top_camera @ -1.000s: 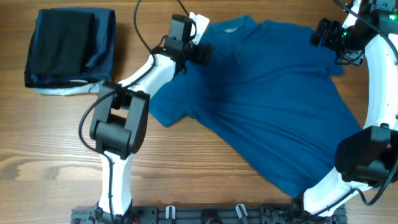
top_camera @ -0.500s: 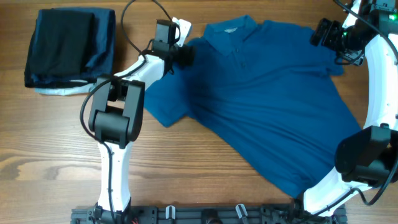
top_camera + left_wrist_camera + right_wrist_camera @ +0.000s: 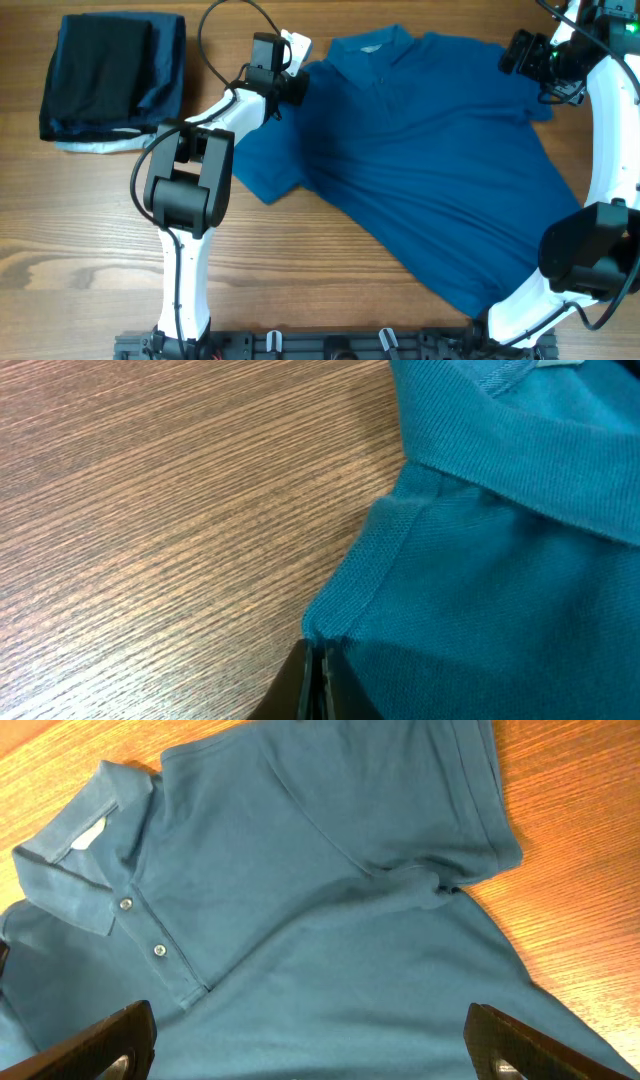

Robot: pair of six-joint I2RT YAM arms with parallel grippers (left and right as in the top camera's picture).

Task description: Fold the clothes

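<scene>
Two grippers, two different states. My left gripper point(image 3: 297, 82) is at the upper middle of the overhead frame, on the shoulder of the shirt point(image 3: 430, 160) just left of the collar point(image 3: 375, 45). On its wrist view the fingers point(image 3: 298, 685) show at the bottom edge, clenched tight with no gap between them. They pinch the corner of blue fabric where the shoulder seam point(image 3: 365, 575) runs down to meet them. Bare table point(image 3: 150, 510) fills the left of that view.

My right gripper point(image 3: 527, 52) hangs at the upper right of the overhead frame, over the shirt's far edge by the sleeve point(image 3: 470, 810). Its jaws are spread wide: the fingertips point(image 3: 105, 1040) sit at the lower left and lower right corners of its wrist view. Nothing is between them but the shirt below, and they hang well clear of the cloth.

The shirt lies face up, spread across the middle and right of the table, its hem toward the lower right, with two buttons point(image 3: 125, 903) showing. A dark pile point(image 3: 110, 80) of folded garments sits at the upper left, well apart from the shirt.
</scene>
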